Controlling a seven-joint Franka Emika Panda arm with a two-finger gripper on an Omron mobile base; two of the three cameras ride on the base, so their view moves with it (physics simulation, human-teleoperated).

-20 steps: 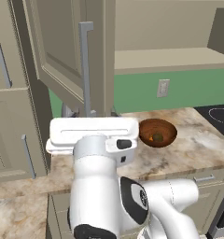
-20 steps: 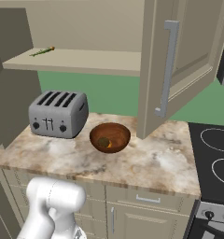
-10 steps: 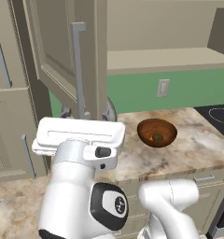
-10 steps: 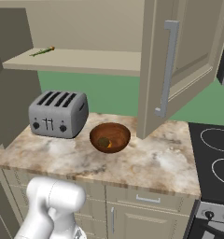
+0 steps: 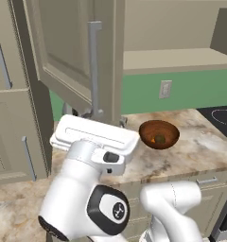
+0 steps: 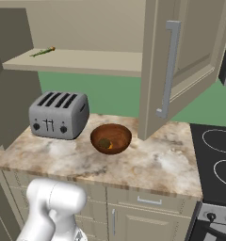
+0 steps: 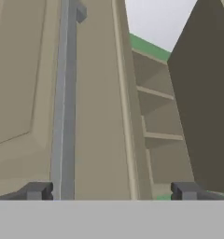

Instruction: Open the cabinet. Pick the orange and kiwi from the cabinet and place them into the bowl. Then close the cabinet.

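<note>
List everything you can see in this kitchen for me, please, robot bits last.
cabinet: one, beige, on the wall, both doors open
left cabinet door: beige, silver bar handle
right cabinet door: beige, silver bar handle
bowl: one, reddish-brown, on the counter right of the toaster
kiwi: one, brown-green, in the bowl
orange: one, orange, in the bowl beside the kiwi
toaster: one, silver, four slots, counter left
counter: marbled beige
stove: black, far right
wall outlet: one, white, green wall
tool: open, by the left door's handle
</note>
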